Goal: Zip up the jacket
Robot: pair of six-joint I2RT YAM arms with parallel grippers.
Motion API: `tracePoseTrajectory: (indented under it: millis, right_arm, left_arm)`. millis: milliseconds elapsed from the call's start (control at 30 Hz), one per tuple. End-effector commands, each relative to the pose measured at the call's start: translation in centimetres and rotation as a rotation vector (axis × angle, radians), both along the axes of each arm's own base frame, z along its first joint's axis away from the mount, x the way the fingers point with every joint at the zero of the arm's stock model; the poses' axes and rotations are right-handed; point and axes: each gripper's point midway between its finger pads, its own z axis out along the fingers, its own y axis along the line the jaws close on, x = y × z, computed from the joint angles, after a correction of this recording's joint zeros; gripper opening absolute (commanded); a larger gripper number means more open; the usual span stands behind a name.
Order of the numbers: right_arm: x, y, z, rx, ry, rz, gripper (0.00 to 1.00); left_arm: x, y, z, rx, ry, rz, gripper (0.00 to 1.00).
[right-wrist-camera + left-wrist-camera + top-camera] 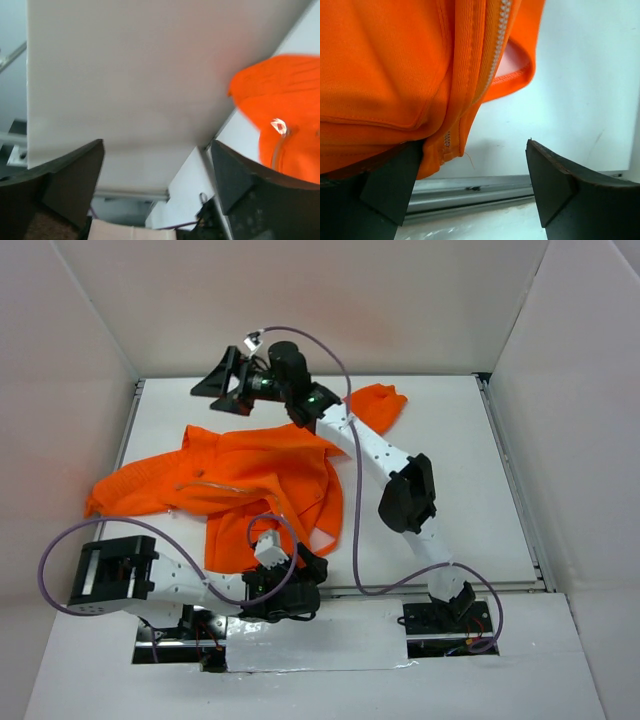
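Crumpled jacket [250,475], zipper [497,45] mostly buried in folds; left gripper [475,147] and right gripper [157,145] both spread wide.

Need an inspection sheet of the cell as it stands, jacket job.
Surface: white table, metal rail at near edge.
Job's things: jacket crumpled left of centre; zipper looks undone, lining showing.
Clutter: nothing seen.
Hands: left hand open at jacket hem, fabric against one finger; right hand open, empty, at table's far edge.
Cables: purple cables loop loose; one lies over jacket's near edge.
Surroundings: white walls on three sides.
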Motion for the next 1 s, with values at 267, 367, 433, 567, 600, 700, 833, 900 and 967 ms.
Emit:
tracePoseTrajectory:
  millis: [267, 367, 433, 567, 600, 700, 833, 900, 967]
  right_arm:
    - [6.0, -13.7, 4.8, -0.262, -0.292, -0.492, 1.0]
    - [6.7, -15.4, -3.6, -0.429, -0.259, -0.492, 1.0]
    - [6.7, -15.4, -9.9, -0.547, -0.276, -0.398, 1.0]
    - [7.1, -15.9, -18.8, -0.752, -0.206, -0.311, 0.99]
    - [7.1, -16.3, -20.7, -0.794, -0.173, -0.309, 0.98]
    - [5.8, -16.6, -22.9, -0.779, -0.151, -0.285, 0.92]
    - [5.4, -18.2, -24.7, -0.833, -0.05, -0.346, 0.84]
    - [5.2, -20.0, -24.5, -0.852, -0.016, -0.405, 0.84]
    - [5.7, -21.5, -22.9, -0.818, -0.036, -0.513, 0.83]
  left_arm:
    - [-0.9, 10.8, 4.8, 0.232, 0.086, 0.099, 0.99]
    - [-0.6, 12.6, 7.7, 0.128, 0.074, 0.127, 0.99]
    - [-0.5, 12.9, 9.0, 0.088, 0.048, 0.092, 0.99]
    - [-0.4, 15.0, 10.7, 0.056, 0.022, 0.095, 0.99]
    - [-0.1, 15.4, 11.0, 0.08, -0.004, 0.093, 0.99]
    - [0.3, 16.9, 12.2, 0.143, -0.021, 0.13, 0.99]
    - [0.9, 18.3, 14.3, 0.187, -0.068, 0.156, 0.99]
    - [1.2, 18.1, 15.7, 0.191, -0.111, 0.119, 0.99]
    - [1.8, 17.7, 17.4, 0.208, -0.163, 0.087, 0.99]
